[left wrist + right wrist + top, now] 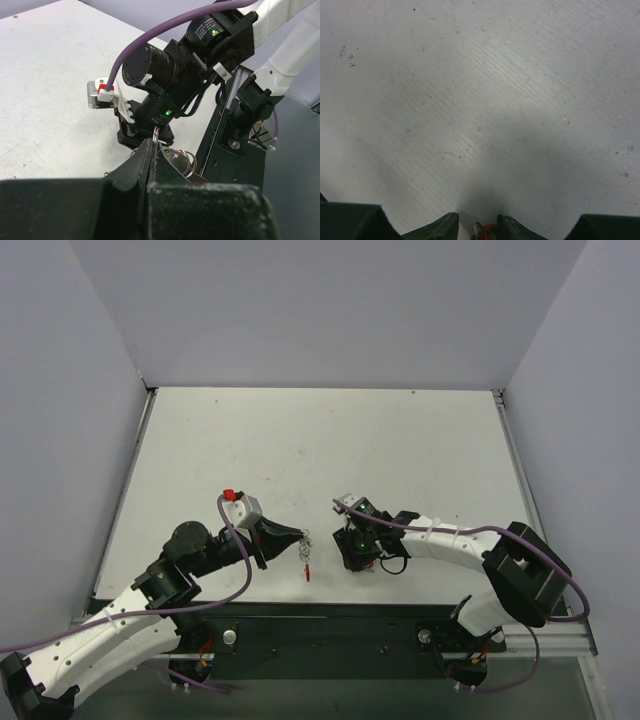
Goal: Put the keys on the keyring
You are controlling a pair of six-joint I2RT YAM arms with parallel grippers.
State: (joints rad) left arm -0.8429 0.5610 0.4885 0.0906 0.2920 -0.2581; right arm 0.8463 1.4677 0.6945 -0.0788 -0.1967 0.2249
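Observation:
My left gripper (pixel 298 537) (pixel 152 145) is shut on a thin silver ring of the keyring (pixel 156 134). More silver rings (pixel 186 161) hang beside its jaws, and the red curved clip (pixel 307 569) dangles below them well above the table. My right gripper (pixel 357 556) (pixel 477 226) points down at the table a little to the right of the keyring. A tiny red piece with a bit of wire, the keys (pixel 489 231), lies between its fingertips. It sits close to the right finger, with a gap on the left side. In the top view the right gripper hides most of the keys.
The white table (pixel 320 440) stretches away behind both grippers, walled at the back and sides. The black base rail (pixel 330 625) runs along the near edge just in front of the grippers. The right arm's wrist (pixel 165 100) stands close in front of the left gripper.

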